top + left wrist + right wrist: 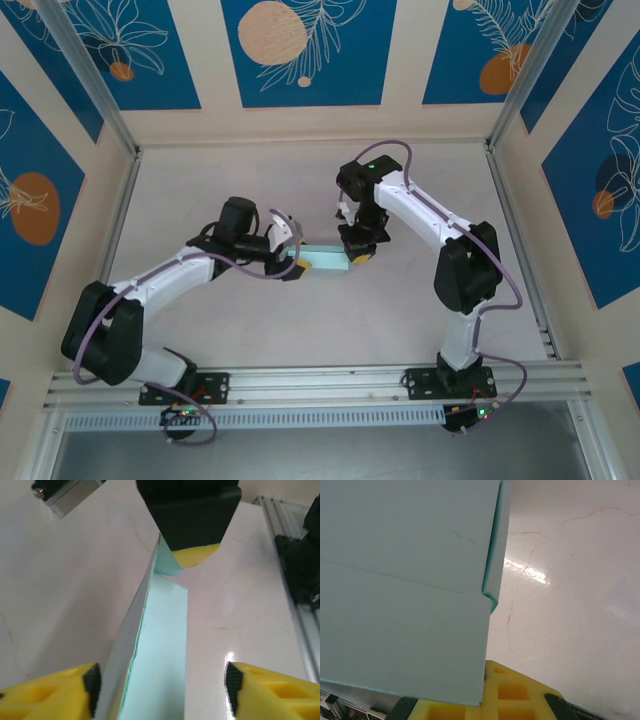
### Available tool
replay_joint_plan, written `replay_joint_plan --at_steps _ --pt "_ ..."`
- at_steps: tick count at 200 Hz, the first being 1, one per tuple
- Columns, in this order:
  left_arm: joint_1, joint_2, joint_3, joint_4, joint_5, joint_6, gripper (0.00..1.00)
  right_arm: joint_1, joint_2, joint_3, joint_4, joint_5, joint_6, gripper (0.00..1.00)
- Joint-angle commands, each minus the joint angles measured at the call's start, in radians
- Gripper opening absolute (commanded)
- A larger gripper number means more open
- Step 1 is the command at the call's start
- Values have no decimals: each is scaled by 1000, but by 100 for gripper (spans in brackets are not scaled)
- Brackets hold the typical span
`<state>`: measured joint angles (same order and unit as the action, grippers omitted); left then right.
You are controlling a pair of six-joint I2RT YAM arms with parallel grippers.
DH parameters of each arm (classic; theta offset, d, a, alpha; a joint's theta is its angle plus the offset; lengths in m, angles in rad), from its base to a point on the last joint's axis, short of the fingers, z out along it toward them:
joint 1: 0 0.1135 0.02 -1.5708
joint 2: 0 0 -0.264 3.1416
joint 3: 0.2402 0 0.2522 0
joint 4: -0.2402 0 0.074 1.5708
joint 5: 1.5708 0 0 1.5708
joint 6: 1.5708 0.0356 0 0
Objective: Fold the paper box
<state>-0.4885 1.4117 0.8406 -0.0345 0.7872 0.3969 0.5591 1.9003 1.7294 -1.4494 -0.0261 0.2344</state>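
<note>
We see a pale marbled table (250, 340) with faint reddish veins and a glare spot (530, 572). An aluminium rail (320, 380) runs along its near edge, and a slimmer profile (522, 250) runs along its right edge. Cream walls on three sides carry blue panels (300, 50) with orange discs and white leaf line-art, and slanted aluminium posts (85, 75) stand at the far corners.
</note>
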Motion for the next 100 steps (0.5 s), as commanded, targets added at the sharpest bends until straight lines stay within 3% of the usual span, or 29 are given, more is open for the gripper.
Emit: replay_joint_plan --at_steps 1,32,50,100 --pt "7 25 -14 58 -15 5 60 13 22 50 -48 6 -15 0" --pt "11 83 -19 114 -25 -38 39 17 50 84 -63 18 -23 0" --pt "11 111 -22 129 -19 -52 34 18 63 100 -69 29 -24 0" --pt "23 132 -28 139 -32 -71 17 23 65 139 -64 31 -26 31"
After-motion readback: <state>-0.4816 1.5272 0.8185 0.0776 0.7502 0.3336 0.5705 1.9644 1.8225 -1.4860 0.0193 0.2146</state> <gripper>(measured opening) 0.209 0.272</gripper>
